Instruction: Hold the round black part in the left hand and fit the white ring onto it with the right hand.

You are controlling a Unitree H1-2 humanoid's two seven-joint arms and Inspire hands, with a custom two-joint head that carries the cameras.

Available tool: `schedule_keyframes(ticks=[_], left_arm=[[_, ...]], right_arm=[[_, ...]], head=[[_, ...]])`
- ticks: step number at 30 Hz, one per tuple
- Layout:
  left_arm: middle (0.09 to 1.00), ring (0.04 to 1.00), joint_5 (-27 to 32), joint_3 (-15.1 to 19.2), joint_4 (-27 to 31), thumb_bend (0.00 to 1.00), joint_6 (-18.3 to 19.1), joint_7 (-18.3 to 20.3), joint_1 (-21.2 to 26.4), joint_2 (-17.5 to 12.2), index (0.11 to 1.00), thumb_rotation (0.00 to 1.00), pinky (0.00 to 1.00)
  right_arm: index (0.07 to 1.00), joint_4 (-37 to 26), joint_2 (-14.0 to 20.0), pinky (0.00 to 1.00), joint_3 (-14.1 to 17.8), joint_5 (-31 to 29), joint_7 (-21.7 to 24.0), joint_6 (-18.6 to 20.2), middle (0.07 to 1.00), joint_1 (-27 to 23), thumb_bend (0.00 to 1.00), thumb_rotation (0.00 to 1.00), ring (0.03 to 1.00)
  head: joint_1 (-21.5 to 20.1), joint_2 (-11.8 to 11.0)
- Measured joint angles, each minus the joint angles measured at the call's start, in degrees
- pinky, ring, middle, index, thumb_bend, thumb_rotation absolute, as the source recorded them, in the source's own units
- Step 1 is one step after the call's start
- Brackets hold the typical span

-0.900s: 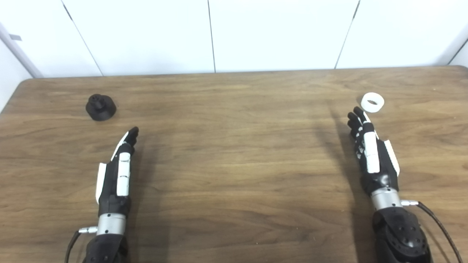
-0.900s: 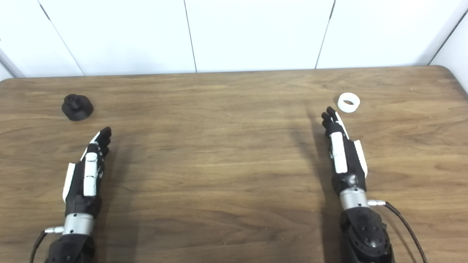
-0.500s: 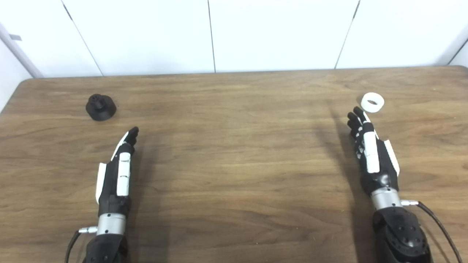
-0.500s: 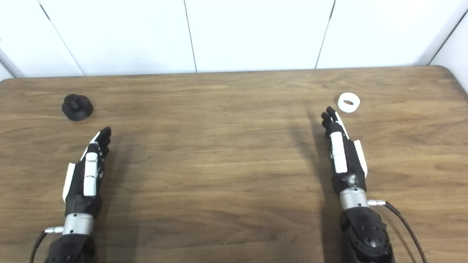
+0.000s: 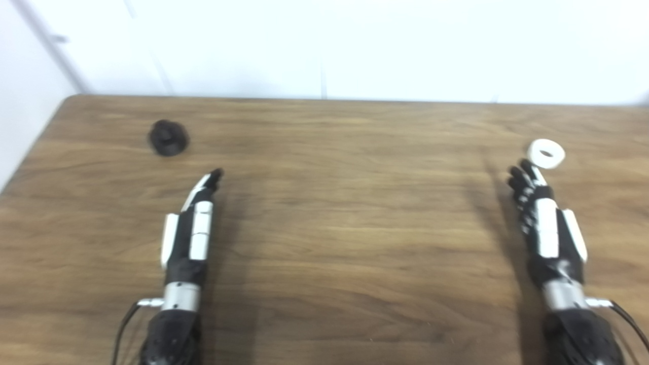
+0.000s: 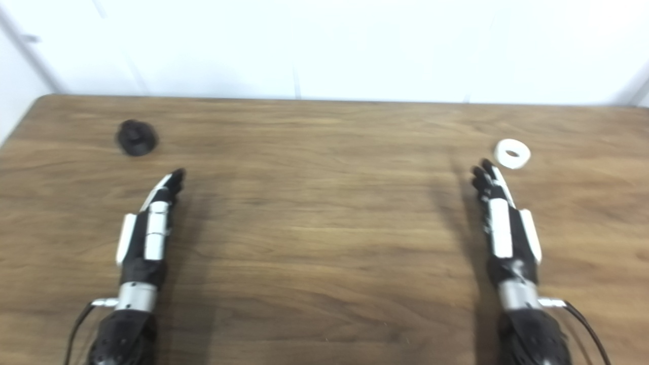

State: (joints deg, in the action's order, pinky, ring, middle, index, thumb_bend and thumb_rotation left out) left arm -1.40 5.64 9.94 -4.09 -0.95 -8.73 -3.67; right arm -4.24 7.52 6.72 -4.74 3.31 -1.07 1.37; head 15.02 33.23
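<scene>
The round black part [image 5: 168, 138] sits on the wooden table [image 5: 345, 213] at the far left, blurred. My left hand [image 5: 191, 228] lies flat below and to the right of it, a short gap away, fingers stretched out, open and holding nothing. The white ring [image 5: 546, 153] lies at the far right. My right hand [image 5: 545, 228] is stretched flat just below it, fingertips [image 5: 519, 175] almost at the ring's near edge, open and empty.
A white panelled wall [image 5: 324, 45] runs behind the table's far edge. The table's rounded left corner [image 5: 68, 101] shows at upper left. Thin cables [image 5: 626, 319] trail from both wrists near the bottom edge.
The whole picture has shifted and blurred, so the camera has turned left. Neither the hands nor the two parts have visibly moved on the table.
</scene>
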Motion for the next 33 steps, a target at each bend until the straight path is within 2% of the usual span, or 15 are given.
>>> schedule_keyframes(ticks=[7, 13, 17, 23, 27, 28, 30, 31, 33], left_arm=[[0.949, 0.980, -1.85, -1.04, -0.55, 0.42, -1.60, -0.43, 0.10, 0.40, 0.912, 0.94, 1.00], [0.950, 0.980, -2.81, -1.27, -1.46, 0.39, -3.61, -0.81, 0.38, 0.97, 0.912, 0.94, 1.00], [0.952, 0.978, -3.63, -1.47, -2.15, 0.42, -4.13, -1.05, 0.93, 1.29, 0.921, 0.95, 1.00], [0.960, 0.992, -4.19, -1.59, -3.23, 0.47, -4.79, -1.16, 2.02, 1.85, 0.929, 0.90, 1.00], [0.954, 0.992, -4.44, -1.71, -3.27, 0.52, -4.58, -1.17, 2.12, 1.95, 0.918, 0.73, 1.00], [0.954, 0.992, -4.69, -1.71, -3.28, 0.53, -4.49, -1.22, 2.14, 1.99, 0.918, 0.72, 1.00], [0.949, 0.977, -5.79, -1.75, -3.26, 0.56, -4.15, -1.61, 2.19, 2.00, 0.926, 0.58, 0.99], [0.947, 0.974, -6.59, -1.73, -3.24, 0.57, -3.86, -1.92, 2.22, 2.04, 0.928, 0.55, 0.99], [0.929, 0.954, -8.32, -1.52, -3.04, 0.62, -3.68, -3.22, 2.27, 2.11, 0.915, 0.39, 0.99]], right_arm=[[0.951, 2.88, 2.21, 1.00, 0.94, -1.05, 0.99, -2.40, 0.933, -1.13, 0.55, 1.00, 0.960], [0.960, 5.58, 3.55, 1.00, 1.51, -1.83, 1.41, -4.21, 0.936, -2.41, 0.61, 1.00, 0.971], [0.973, 6.65, 3.88, 1.00, 1.55, -2.41, 2.32, -6.50, 0.945, -2.89, 0.63, 1.00, 0.981], [0.979, 8.85, 4.51, 1.00, 1.56, -2.64, 3.32, -9.00, 0.947, -4.16, 0.62, 1.00, 0.982], [0.978, 10.24, 5.14, 1.00, 1.55, -2.71, 3.67, -10.48, 0.949, -4.92, 0.62, 1.00, 0.978], [0.977, 10.48, 5.22, 1.00, 1.55, -2.80, 3.75, -10.69, 0.948, -5.11, 0.62, 1.00, 0.977], [0.972, 10.91, 5.35, 1.00, 1.56, -2.92, 3.83, -10.88, 0.947, -5.35, 0.62, 1.00, 0.980], [0.970, 11.11, 5.37, 1.00, 1.57, -2.91, 3.83, -11.09, 0.945, -5.45, 0.62, 1.00, 0.979], [0.961, 11.53, 5.41, 1.00, 1.60, -2.91, 3.82, -11.48, 0.939, -5.71, 0.60, 1.00, 0.971]], head=[[3.70, -3.35], [5.72, -5.80], [5.81, -6.42], [6.16, -7.39], [5.90, -7.74], [5.90, -7.74], [5.90, -7.74], [5.90, -7.74], [5.29, -7.48]])
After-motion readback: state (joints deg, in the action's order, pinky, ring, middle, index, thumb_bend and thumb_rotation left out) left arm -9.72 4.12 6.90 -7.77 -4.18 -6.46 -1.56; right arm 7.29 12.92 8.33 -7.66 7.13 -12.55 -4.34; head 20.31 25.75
